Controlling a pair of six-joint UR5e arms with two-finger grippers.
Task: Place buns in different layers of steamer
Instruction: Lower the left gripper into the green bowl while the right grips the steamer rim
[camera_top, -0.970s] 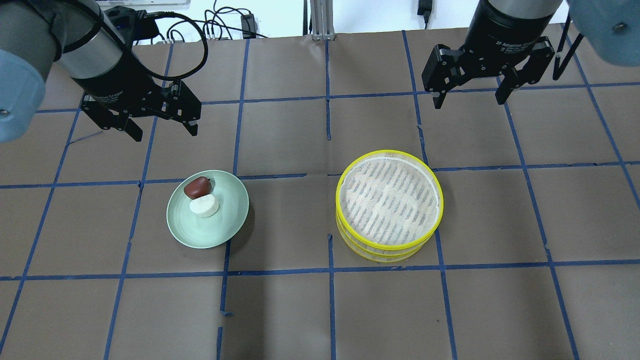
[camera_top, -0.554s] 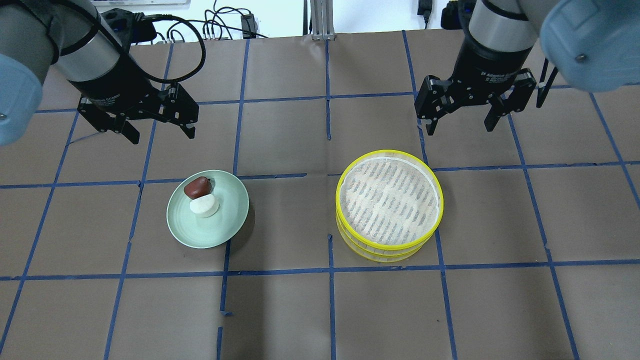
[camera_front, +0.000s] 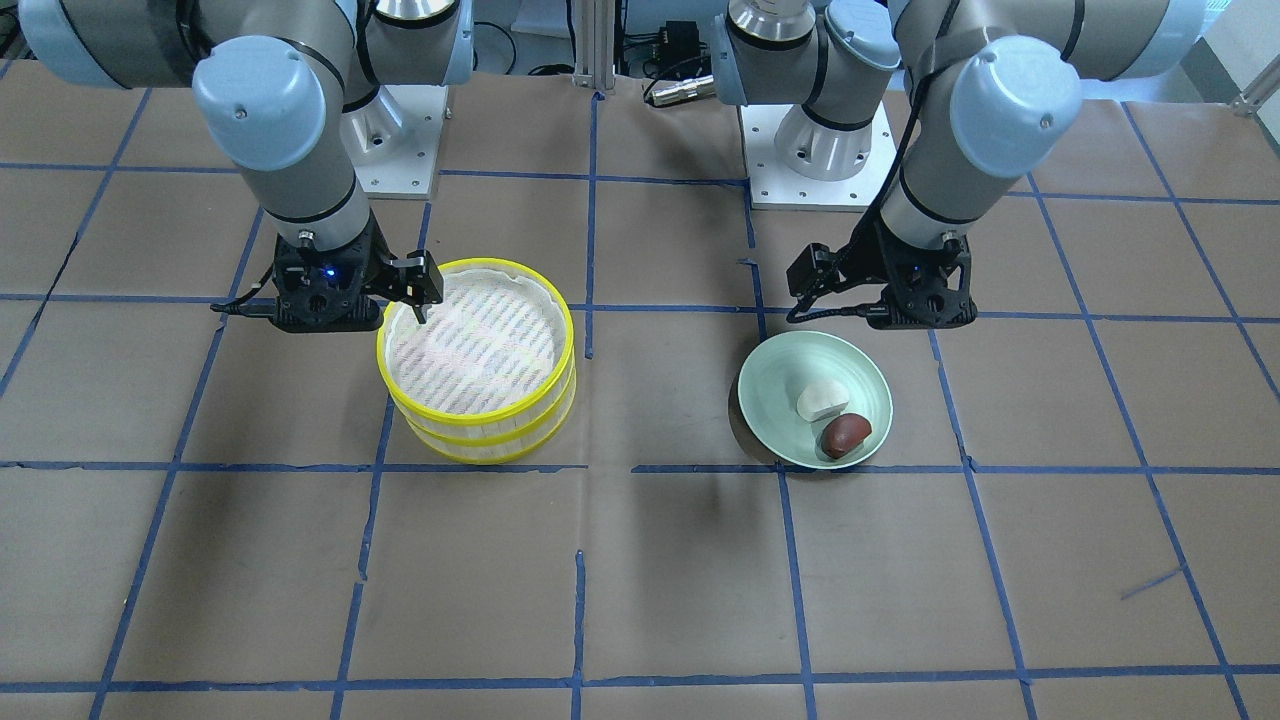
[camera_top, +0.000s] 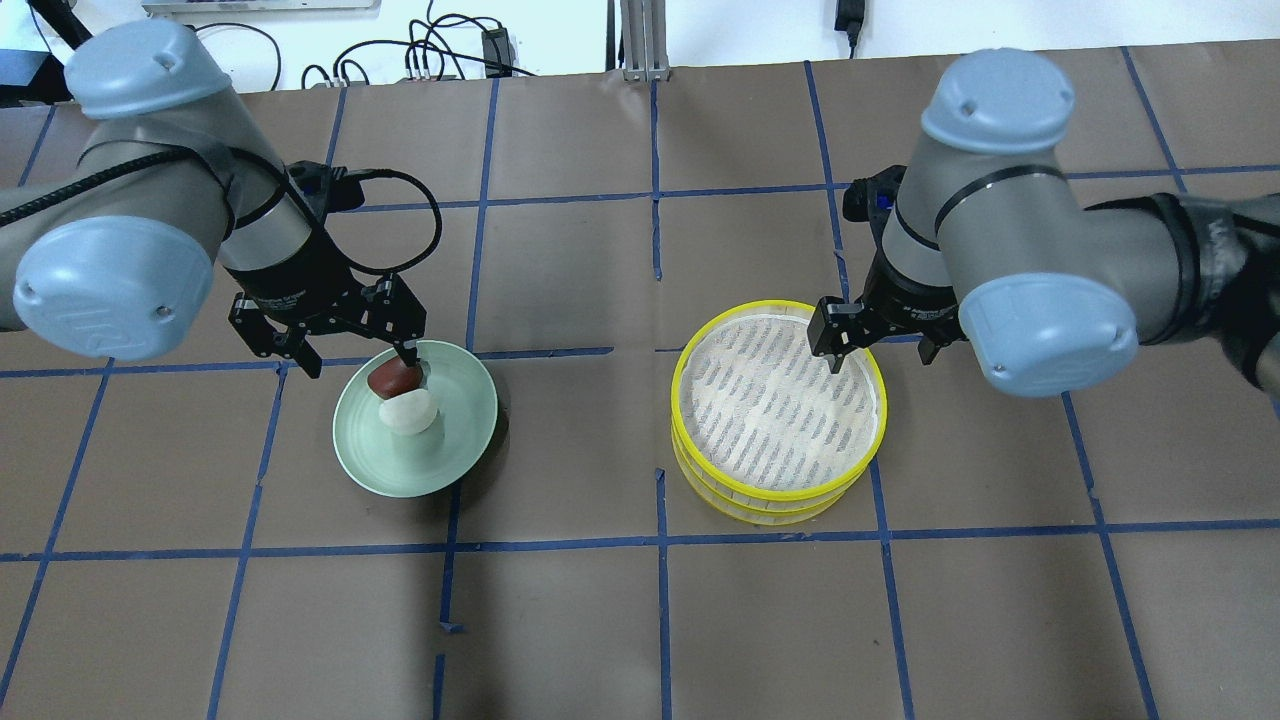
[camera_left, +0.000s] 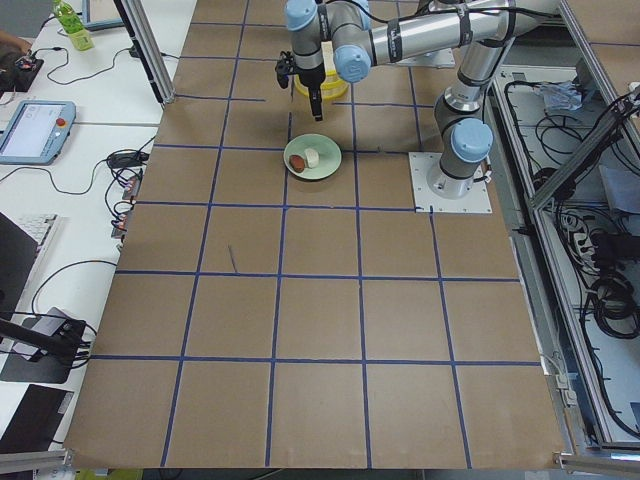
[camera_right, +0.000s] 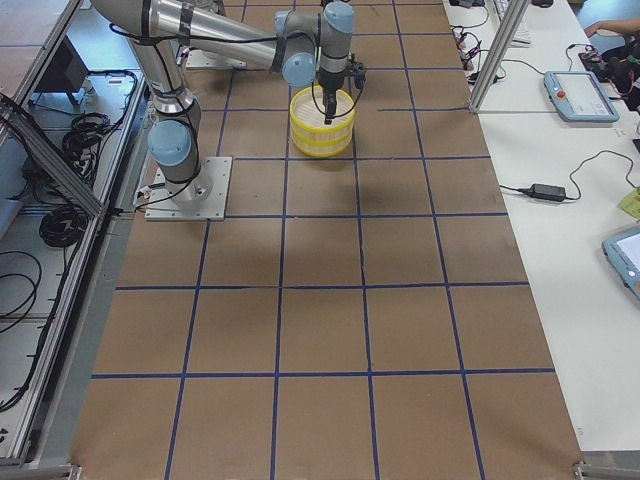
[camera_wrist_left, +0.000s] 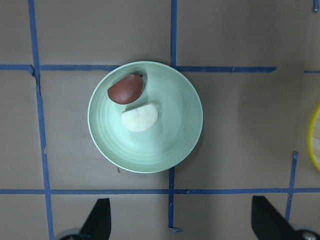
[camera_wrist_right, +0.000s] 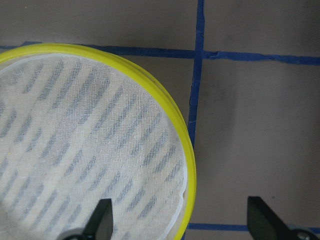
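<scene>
The dark reddish-brown bun (camera_top: 395, 378) and the white bun (camera_top: 410, 412) lie touching on a pale green plate (camera_top: 440, 450). My left gripper (camera_top: 357, 358) is open high above the plate's far edge, well clear of the brown bun. The wrist view shows both buns, brown (camera_wrist_left: 126, 88) and white (camera_wrist_left: 140, 117), ahead of the open left gripper (camera_wrist_left: 182, 222). The yellow-rimmed steamer layers (camera_top: 760, 420) stand stacked, with nothing on the top floor. My right gripper (camera_top: 878, 355) is open and straddles the stack's far right rim (camera_wrist_right: 167, 105).
The table is brown paper with a grid of blue tape. Plate (camera_front: 780, 385) and steamer stack (camera_front: 475, 335) stand about a tile apart. Cables and a metal post sit along the far edge in the overhead view.
Both arms have come down and toward the near side. The left gripper now hangs over the plate's far edge, the right over the steamer's rim. Both stay open.
</scene>
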